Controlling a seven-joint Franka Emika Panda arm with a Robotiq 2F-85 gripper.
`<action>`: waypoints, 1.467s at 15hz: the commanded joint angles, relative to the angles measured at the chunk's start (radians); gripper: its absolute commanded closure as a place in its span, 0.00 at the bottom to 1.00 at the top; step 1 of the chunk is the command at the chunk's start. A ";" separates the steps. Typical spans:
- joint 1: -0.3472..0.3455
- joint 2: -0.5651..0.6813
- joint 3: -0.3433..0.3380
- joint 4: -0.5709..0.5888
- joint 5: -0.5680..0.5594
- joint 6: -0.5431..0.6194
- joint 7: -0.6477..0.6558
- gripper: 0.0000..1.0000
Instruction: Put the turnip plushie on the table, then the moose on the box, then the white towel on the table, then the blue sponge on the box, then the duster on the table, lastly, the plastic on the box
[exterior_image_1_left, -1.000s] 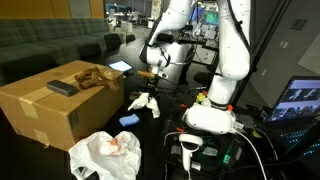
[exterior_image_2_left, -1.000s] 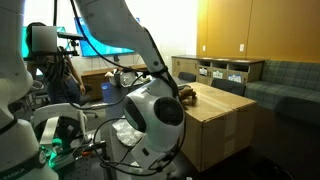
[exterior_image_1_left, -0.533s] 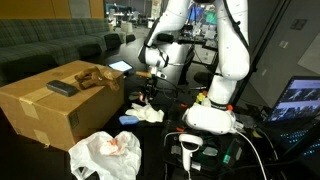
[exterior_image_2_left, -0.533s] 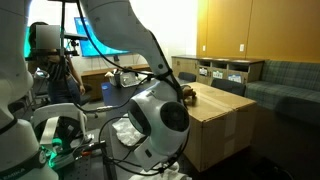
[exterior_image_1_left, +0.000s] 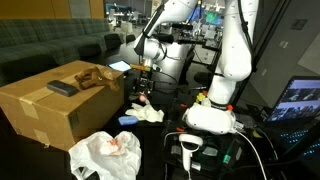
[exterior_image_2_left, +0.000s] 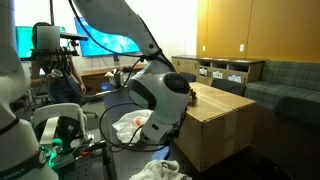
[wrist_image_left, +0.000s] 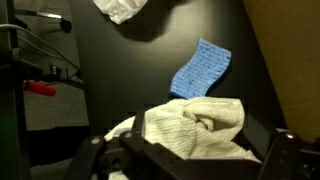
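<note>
White towel (wrist_image_left: 196, 124): crumpled on the dark worktop (wrist_image_left: 120, 85), directly under your jaws.
Jaws: spread wide; you hold nothing.
Blue sponge (wrist_image_left: 202, 68): flat on the worktop, just beside the towel.
Box (exterior_image_1_left: 40, 110): carries moose (exterior_image_1_left: 95, 75) and duster (exterior_image_1_left: 62, 88).

Gripper (exterior_image_1_left: 143, 86) is rising clear of white towel (exterior_image_1_left: 150, 114); second ago it was hanging low with cloth pinched in jaws. Jaws are spreading from closed to wide apart, nothing between them now. Towel is no longer dangling: half second ago it was settling onto table (exterior_image_1_left: 172, 101), and now it is lying crumpled there, apart from fingers. Arm (exterior_image_2_left: 160, 95) is lifting.
</note>
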 joint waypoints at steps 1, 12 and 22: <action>0.053 -0.052 0.047 0.013 -0.062 -0.009 0.070 0.00; 0.172 0.029 0.153 0.043 -0.091 0.079 0.363 0.00; 0.222 0.178 0.155 0.073 -0.096 0.289 0.607 0.00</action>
